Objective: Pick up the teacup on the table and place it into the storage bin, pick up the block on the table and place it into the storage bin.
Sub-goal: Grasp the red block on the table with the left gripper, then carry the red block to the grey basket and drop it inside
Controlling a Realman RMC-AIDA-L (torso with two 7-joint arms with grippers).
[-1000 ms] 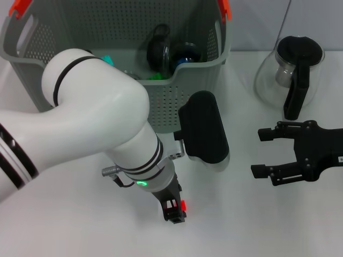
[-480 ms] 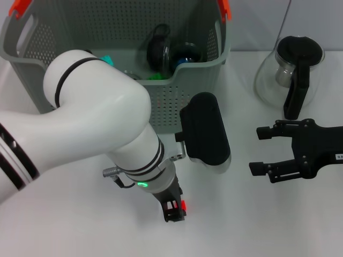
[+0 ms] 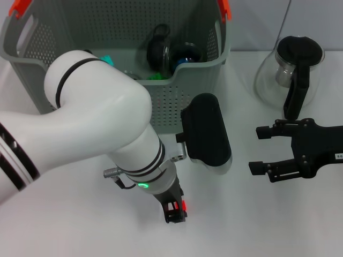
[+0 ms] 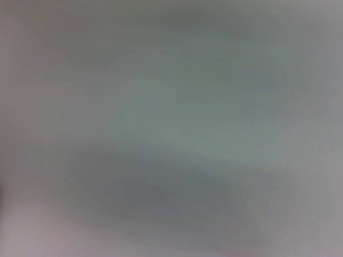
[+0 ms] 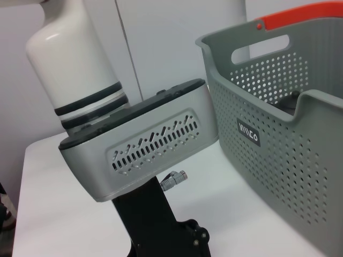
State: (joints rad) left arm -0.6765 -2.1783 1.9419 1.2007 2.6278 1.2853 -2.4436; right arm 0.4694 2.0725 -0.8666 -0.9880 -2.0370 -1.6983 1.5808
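A glass coffee pot (image 3: 289,72) with a black lid and handle stands on the white table (image 3: 257,225), at its far right side.

one grey bin (image 3: 182,101) stands on one white table (image 3: 257,214), with two orange clips (image 3: 225,9) showing on its rim and one black label (image 5: 248,132) on its wall. inside it lie one dark round item (image 3: 159,52), one dark blue-tinted one (image 3: 186,53), and teal and green bits whose number cannot be told. there is one glass pot (image 3: 292,72), and two arms with one gripper each: the left gripper (image 3: 174,210) and the right gripper (image 3: 262,151).
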